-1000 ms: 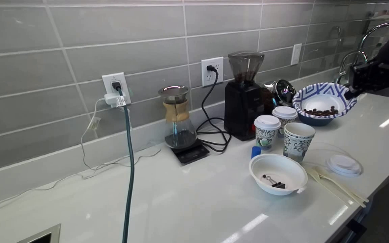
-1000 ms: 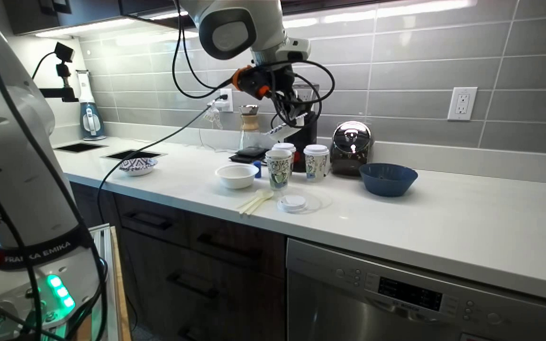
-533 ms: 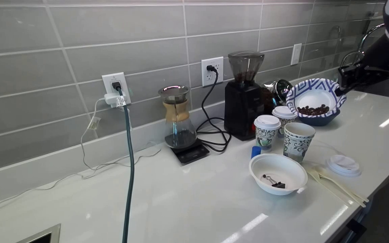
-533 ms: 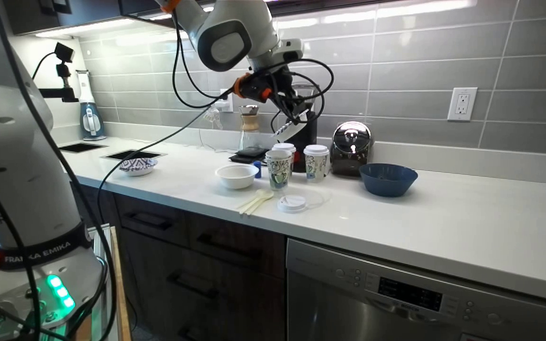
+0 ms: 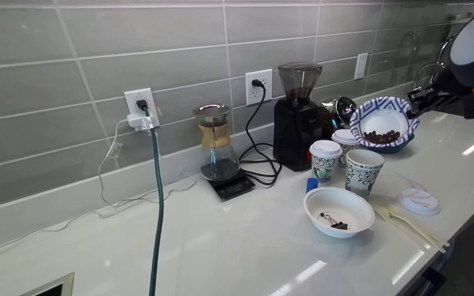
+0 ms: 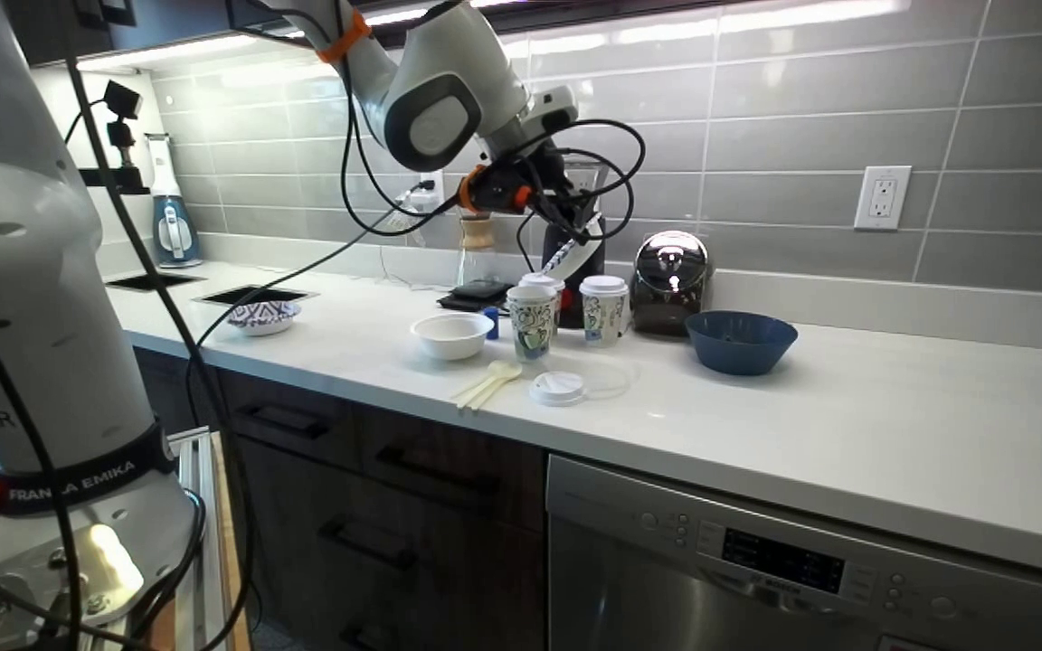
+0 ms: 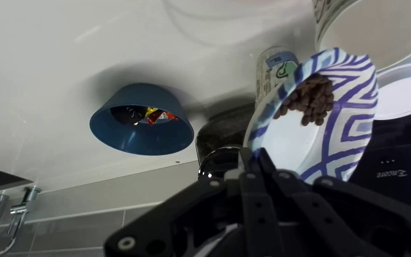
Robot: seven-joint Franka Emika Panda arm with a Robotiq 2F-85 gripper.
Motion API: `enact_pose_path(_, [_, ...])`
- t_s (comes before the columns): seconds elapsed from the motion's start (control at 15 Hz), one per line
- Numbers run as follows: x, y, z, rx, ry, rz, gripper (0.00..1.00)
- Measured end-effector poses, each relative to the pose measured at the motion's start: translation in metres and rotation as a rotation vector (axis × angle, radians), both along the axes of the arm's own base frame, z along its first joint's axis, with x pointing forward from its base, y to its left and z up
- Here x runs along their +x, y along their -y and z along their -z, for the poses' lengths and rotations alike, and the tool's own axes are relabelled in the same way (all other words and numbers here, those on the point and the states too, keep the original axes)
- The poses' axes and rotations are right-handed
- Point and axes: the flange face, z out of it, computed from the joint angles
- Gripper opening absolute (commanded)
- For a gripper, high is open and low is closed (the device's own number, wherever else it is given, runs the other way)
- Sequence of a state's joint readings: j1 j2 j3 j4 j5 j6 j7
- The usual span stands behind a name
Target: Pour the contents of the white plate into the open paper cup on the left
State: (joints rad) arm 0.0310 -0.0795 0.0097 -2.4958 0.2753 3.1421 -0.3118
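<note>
The white plate (image 5: pixel 385 119) with its blue pattern is tilted in the air, with brown beans (image 5: pixel 381 137) gathered at its low side. It also shows edge-on in an exterior view (image 6: pixel 570 259) and up close in the wrist view (image 7: pixel 351 107). My gripper (image 7: pixel 253 155) is shut on the plate's rim; it also shows in both exterior views (image 5: pixel 412 112) (image 6: pixel 586 231). The open paper cup (image 5: pixel 362 174) stands upright on the counter, below the plate's low side and apart from it. It also shows in an exterior view (image 6: pixel 533 325) and in the wrist view (image 7: pixel 373 32).
Two lidded cups (image 5: pixel 325 162) (image 5: pixel 345 142) and a black grinder (image 5: pixel 296 131) stand close by. A white bowl (image 5: pixel 338 205), pale utensils (image 5: pixel 410 226), a loose lid (image 5: pixel 419 201), a blue bowl (image 6: pixel 742 344), a shiny jar (image 6: pixel 668 280) and another patterned dish (image 6: pixel 264 316) are on the counter.
The gripper and plate have moved left in an exterior view, toward the cups, and the plate tilts more steeply. The beans are still in the plate. The counter objects have not moved.
</note>
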Motion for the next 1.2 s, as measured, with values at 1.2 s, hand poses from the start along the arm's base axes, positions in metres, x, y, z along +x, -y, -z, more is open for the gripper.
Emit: enact_pose_path(1.2, [-0.024,-0.041,-0.002,-0.175,0.133,-0.213,0.01])
